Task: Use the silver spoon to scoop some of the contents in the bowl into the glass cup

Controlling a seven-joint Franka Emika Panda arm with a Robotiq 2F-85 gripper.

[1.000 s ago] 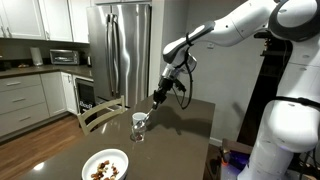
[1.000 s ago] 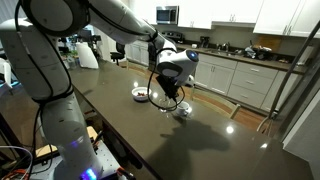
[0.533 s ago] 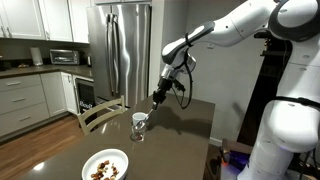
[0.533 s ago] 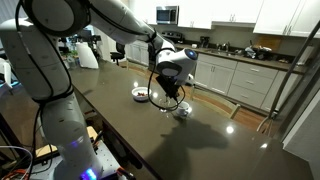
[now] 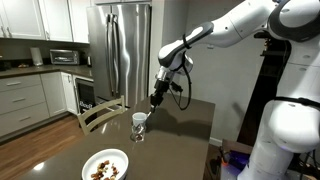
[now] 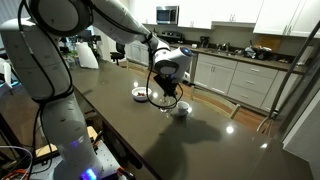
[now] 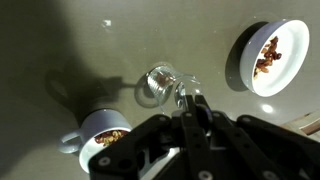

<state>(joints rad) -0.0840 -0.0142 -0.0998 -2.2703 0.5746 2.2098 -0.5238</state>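
Probably the stage of setting the spoon down in the glass: spoon (image 7: 181,94) pinched by its handle in the pincer (image 7: 190,112), jaws pressed onto it, tip down at or just inside the mouth of the glass (image 7: 156,86). Cannot tell whether any pieces sit in the glass. Bowl (image 7: 240,62) well apart on the surface (image 7: 60,35), brown pieces (image 7: 270,55) heaped inside. White mug (image 7: 90,128) with similar pieces near the glass, not touching. Best to lower the spoon slowly, keep the tip over the glass centre and stay off the rim, since a light glass likely slides or topples. Then let go and lift straight up.
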